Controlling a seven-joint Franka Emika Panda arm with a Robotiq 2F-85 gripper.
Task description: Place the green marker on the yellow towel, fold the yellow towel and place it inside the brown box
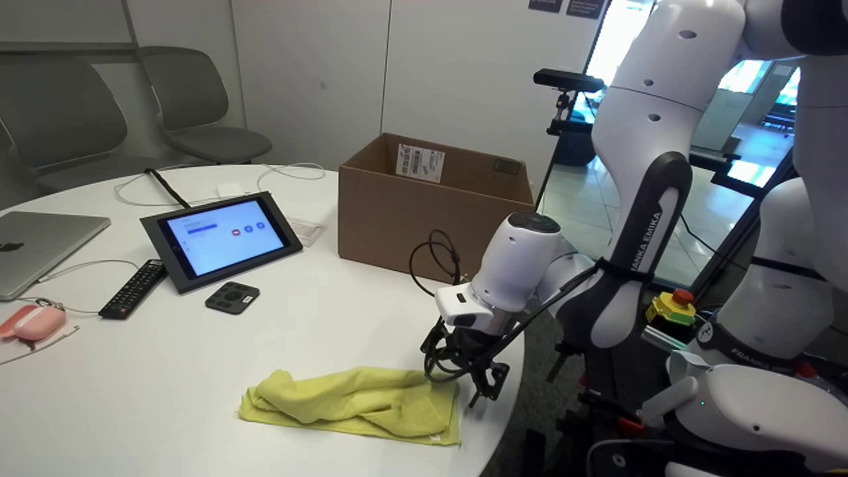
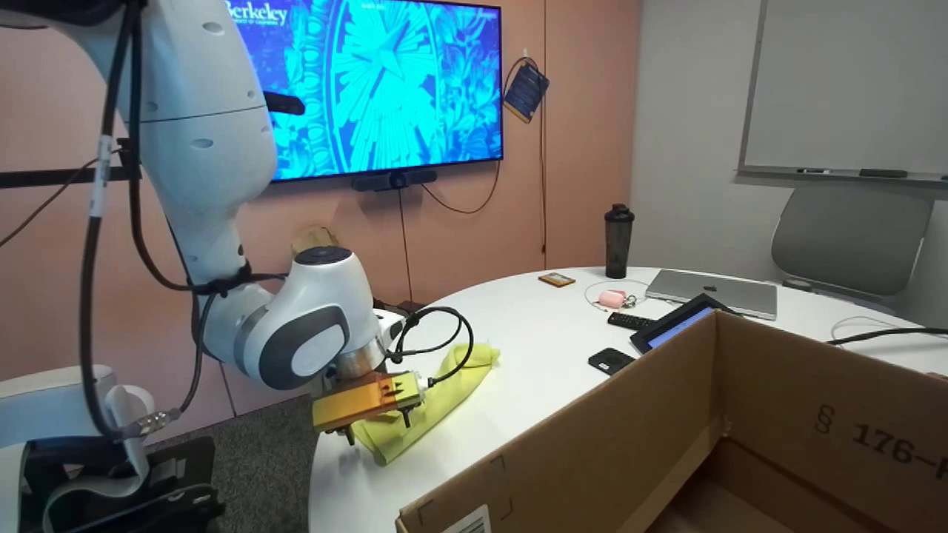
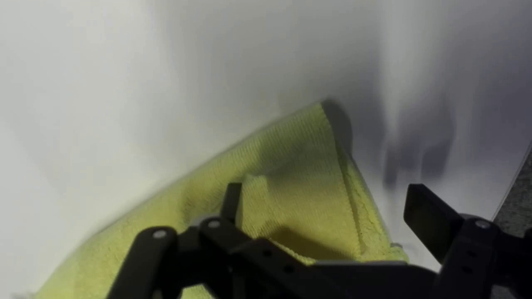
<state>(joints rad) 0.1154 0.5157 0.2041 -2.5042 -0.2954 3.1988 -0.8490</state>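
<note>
The yellow towel (image 1: 358,404) lies folded over and rumpled near the table's edge; it also shows in an exterior view (image 2: 444,400) and in the wrist view (image 3: 299,166). My gripper (image 1: 457,387) is low over the towel's end at the table edge, also seen in an exterior view (image 2: 378,428). In the wrist view the gripper (image 3: 326,193) is open, one finger over the towel and the other beyond its edge, with nothing gripped. The brown box (image 1: 424,218) stands open on the table, its near wall large in an exterior view (image 2: 592,444). The green marker is hidden or out of view.
The white table (image 1: 165,391) also holds a tablet on a stand (image 1: 225,235), a black remote (image 1: 132,289), a small black control pad (image 1: 232,297), a pink case (image 1: 40,322), a laptop (image 1: 46,242) and a dark bottle (image 2: 618,240). Thin cables run between them.
</note>
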